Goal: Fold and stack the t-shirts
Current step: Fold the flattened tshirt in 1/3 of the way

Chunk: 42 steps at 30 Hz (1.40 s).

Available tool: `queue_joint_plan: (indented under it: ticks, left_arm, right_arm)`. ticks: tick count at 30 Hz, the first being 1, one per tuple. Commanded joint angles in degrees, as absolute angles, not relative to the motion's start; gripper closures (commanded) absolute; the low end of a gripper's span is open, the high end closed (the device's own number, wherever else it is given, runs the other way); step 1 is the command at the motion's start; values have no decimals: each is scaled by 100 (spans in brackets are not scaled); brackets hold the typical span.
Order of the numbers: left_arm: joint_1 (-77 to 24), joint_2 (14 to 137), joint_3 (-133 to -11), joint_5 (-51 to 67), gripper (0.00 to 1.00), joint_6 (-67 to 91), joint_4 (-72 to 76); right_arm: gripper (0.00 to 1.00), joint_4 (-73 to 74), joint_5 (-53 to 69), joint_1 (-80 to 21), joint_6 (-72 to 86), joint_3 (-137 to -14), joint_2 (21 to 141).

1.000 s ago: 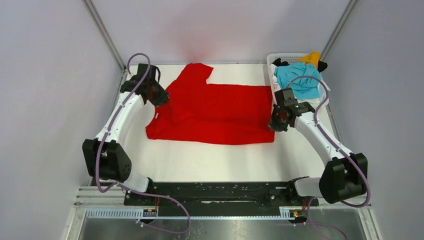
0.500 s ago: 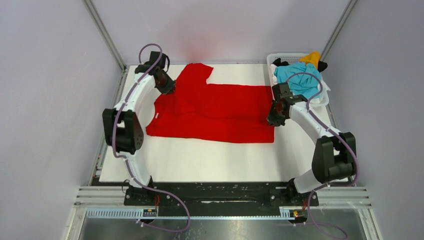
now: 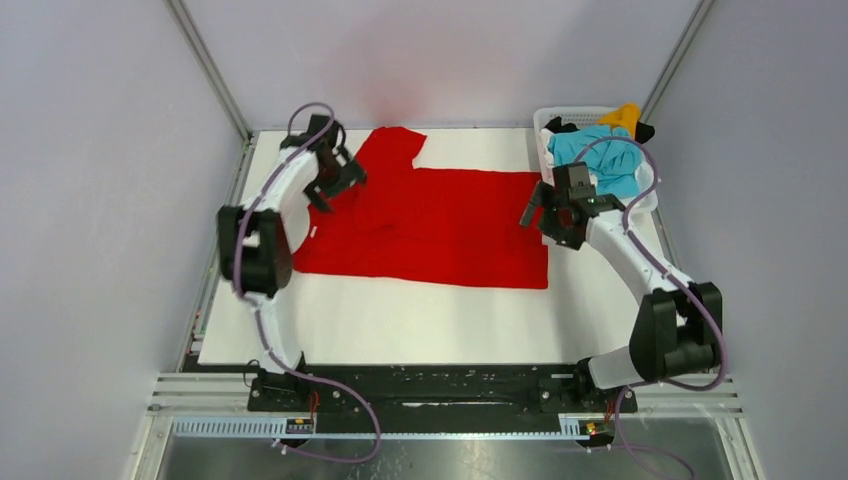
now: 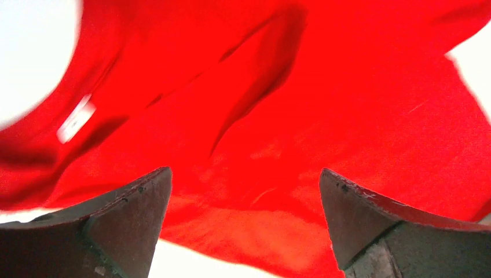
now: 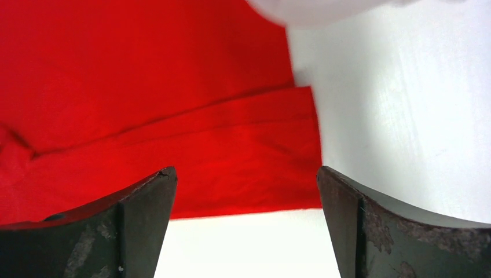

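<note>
At six o'clock a black rail (image 3: 440, 385) carries both arms, and the bare white table (image 3: 400, 320) begins just beyond it. Past that strip the red t-shirt (image 3: 440, 225) lies flat across the middle of the table, partly folded, one sleeve reaching toward twelve o'clock.

The right gripper (image 3: 542, 216) hangs at the shirt's three o'clock edge, jaws spread wide with nothing between them. Its wrist view shows the hem corner below, and the far part of that view is blurred white. The left gripper (image 3: 338, 182) hangs at the shirt's ten o'clock side, equally wide open and empty. Its wrist view shows rumpled red cloth and a smeared white label (image 4: 75, 119), too blurred to read. Whether either gripper's fingertips touch the cloth cannot be told.

Farthest off, at one o'clock, the white basket (image 3: 575, 112) holds a turquoise shirt (image 3: 600, 155). A yellow-orange one (image 3: 627, 113) and a black one (image 3: 560, 125) are mostly buried behind it.
</note>
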<state>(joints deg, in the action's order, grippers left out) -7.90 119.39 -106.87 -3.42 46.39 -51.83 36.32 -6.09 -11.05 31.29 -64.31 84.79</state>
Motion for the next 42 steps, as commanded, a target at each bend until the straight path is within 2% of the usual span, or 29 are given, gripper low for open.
queue_joint_plan:
  ticks: [1,4,9,13,22,28,31,35,38,42]
  left_arm:
    - [-783,9935,-8326,-199,1,4636,-3982]
    - [-774,9483,-7334,-107,1,4638,-3346]
    - [-717,9728,-6726,282,1,4579,-2942]
    - [-679,9619,-5981,427,1,4628,-2633]
    - [-651,8091,-3943,-327,1,4807,-2824]
    - [-650,6386,-2770,-678,1,5073,-3684]
    - [-666,5456,-2638,-307,1,5254,-4073]
    - [-666,4759,-2984,108,1,5220,-3428]
    - [-678,5343,-3875,308,1,5004,-2925]
    - [-685,7016,-5098,754,1,4761,-2116]
  right_arm:
    - [0,2769,161,-1619,3088,-5817,8082]
    - [1,2495,480,-2022,3034,-5837,8491]
    - [0,2330,526,-2240,2898,-6131,9322]
    - [1,2247,467,-2256,2971,-5767,9433]
    - [1,2207,631,-2517,3200,-4045,8283]
    - [0,2440,886,-2667,3490,-3107,7272]
    - [0,2546,971,-2770,3492,-2757,6764]
    - [0,2782,644,-2777,3276,-2971,6328]
    - [1,2761,536,-2777,3196,-3320,6240]
    - [0,2606,582,-2777,3223,-3532,6342]
